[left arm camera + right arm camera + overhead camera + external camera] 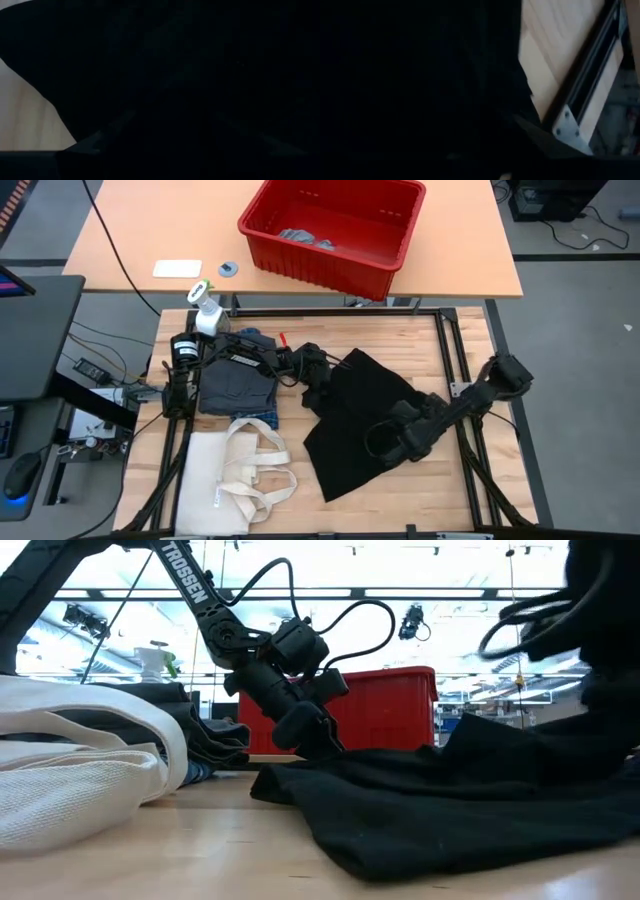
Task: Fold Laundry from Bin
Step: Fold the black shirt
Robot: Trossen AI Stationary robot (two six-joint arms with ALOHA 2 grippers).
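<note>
**Both grippers working the black garment on the wooden table**

I am watching the large black piece [360,415] lying spread across the middle and right of the wooden table [450,490], partly bunched rather than flat. The left gripper [318,392] is sitting low at the garment's left edge; in the low view its fingers are pressing down into the cloth [310,740], and I cannot tell from any view whether they are parted or pinching fabric. The right gripper [385,442] is hovering over the lower right part of the same garment, and I cannot tell how its fingers are standing either; both wrist views are filling mostly with dark cloth.

To the left, a dark grey piece [236,388] is lying folded, with a strip of blue plaid shirt [262,416] showing at its near edge. The cream tote bag [232,475] is lying just in front of that stack.

The red bin [335,225] is standing on the separate table behind, well apart from the arms, with light grey pieces [305,238] lying inside. A spray bottle [205,308] is standing near the left arm's base.
</note>
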